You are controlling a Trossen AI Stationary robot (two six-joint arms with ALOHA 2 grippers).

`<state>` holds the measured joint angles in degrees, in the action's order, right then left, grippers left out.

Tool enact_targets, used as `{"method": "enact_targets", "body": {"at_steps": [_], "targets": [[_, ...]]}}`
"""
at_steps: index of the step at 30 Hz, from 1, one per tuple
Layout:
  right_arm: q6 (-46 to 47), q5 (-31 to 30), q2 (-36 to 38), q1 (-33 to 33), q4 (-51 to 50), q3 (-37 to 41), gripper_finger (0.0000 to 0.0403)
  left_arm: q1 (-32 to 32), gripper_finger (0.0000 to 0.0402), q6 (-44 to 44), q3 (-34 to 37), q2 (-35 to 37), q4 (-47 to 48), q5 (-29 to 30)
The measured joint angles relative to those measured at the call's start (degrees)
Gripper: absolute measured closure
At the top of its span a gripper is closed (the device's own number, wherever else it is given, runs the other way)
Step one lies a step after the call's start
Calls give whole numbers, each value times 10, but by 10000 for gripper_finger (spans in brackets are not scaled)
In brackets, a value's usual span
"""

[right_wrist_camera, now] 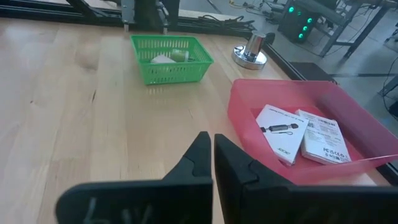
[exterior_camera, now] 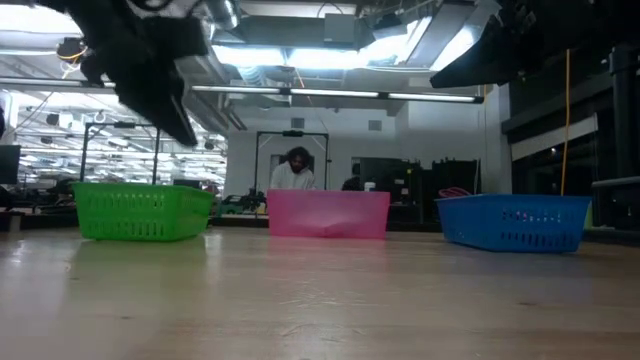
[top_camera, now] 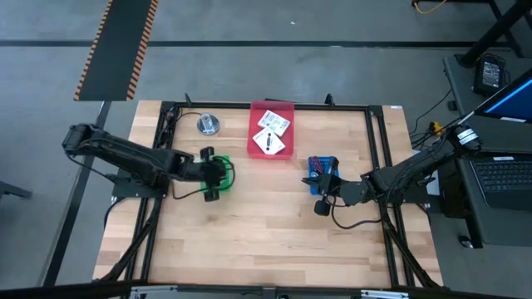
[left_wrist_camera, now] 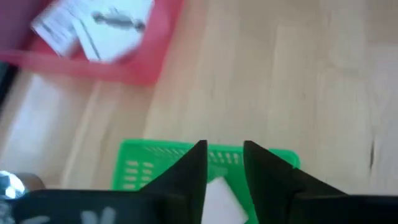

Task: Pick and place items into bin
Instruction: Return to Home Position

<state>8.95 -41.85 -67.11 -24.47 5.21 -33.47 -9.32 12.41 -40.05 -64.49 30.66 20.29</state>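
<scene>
Raise your left hand (left_wrist_camera: 225, 148), slightly parted and empty, straight up clear of the green basket (right_wrist_camera: 173, 72) beneath it holding the white adapter (right_wrist_camera: 163, 60) before retracting, while your right hand (right_wrist_camera: 213, 138) is closed on nothing.

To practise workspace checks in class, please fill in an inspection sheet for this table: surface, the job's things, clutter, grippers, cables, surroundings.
Surface: wooden table, bare in front of the baskets.
Job's things: two white cards lie in the red basket; a white item lies in the green basket; blue basket, contents unclear.
Clutter: silver disc beside the red basket.
Grippers: left gripper open above the green basket; right gripper shut, holding nothing, near the blue basket.
Cables: black cable loops under the right arm.
Surroundings: person behind the table; laptop beside it.
</scene>
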Motion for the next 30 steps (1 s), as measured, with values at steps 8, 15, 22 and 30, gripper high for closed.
{"method": "enact_targets", "body": {"at_steps": [8,15,22,30], "targets": [[12,0,0,0,-5,0,402,-10,378,-40,67,139,-69,39],[12,0,0,0,-9,0,402,-15,399,-102,208,283,-276,39],[13,0,0,0,-9,0,402,-14,400,-149,308,398,-362,12],[45,-1,0,6,-5,0,402,-14,401,-190,313,526,-291,13]]}}
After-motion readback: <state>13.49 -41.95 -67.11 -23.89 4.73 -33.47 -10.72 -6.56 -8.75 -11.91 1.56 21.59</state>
